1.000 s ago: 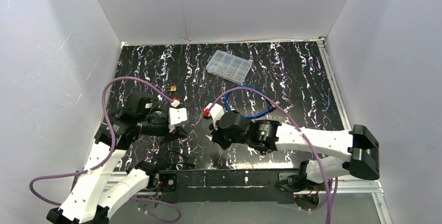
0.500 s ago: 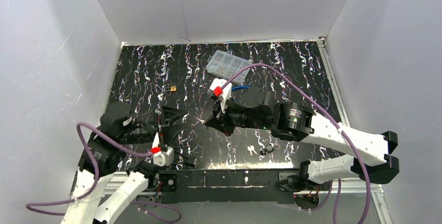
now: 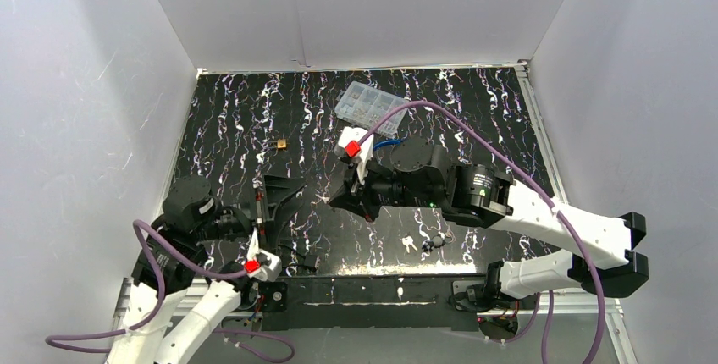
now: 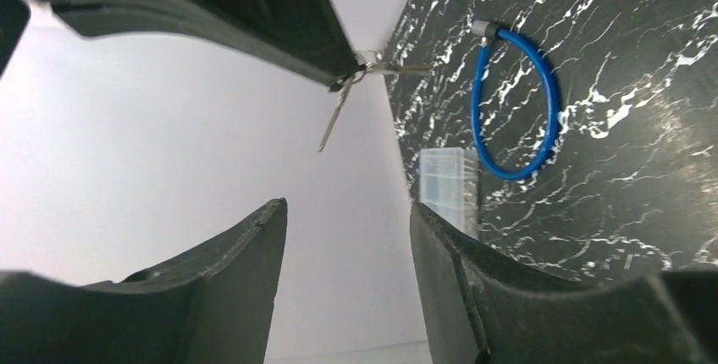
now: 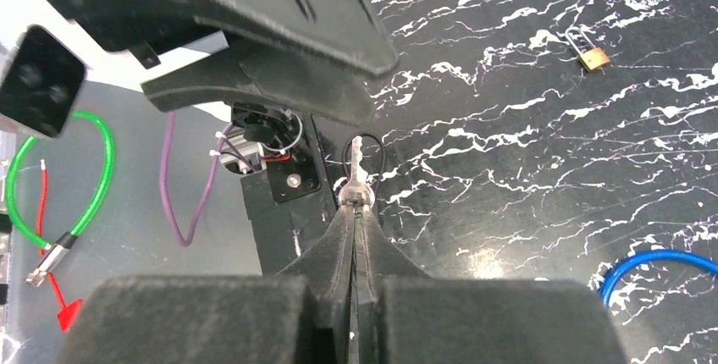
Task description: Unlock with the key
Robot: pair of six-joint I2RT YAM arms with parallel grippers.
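Observation:
My right gripper (image 5: 356, 204) is shut on a small silver key (image 5: 358, 173) whose tip pokes out past the fingertips. In the top view the right gripper (image 3: 334, 200) hovers above mid-table. From the left wrist view, the key (image 4: 337, 117) dangles on its ring under the right gripper's fingers. The brass padlock (image 3: 280, 143) lies alone on the mat to the far left, also seen as the padlock (image 5: 593, 57) in the right wrist view. My left gripper (image 3: 284, 197) is open and empty, facing the right one, its fingers (image 4: 254, 254) spread wide apart.
A blue cable loop (image 4: 516, 102) and a clear parts box (image 3: 371, 102) lie at the back of the black marbled mat (image 3: 474, 118). Loose keys (image 3: 409, 243) and a black ring piece (image 3: 438, 239) sit near the front edge. White walls enclose three sides.
The left gripper opened and its arm drew back toward the near left. The right arm rose and shifted toward the back, still shut on the key.

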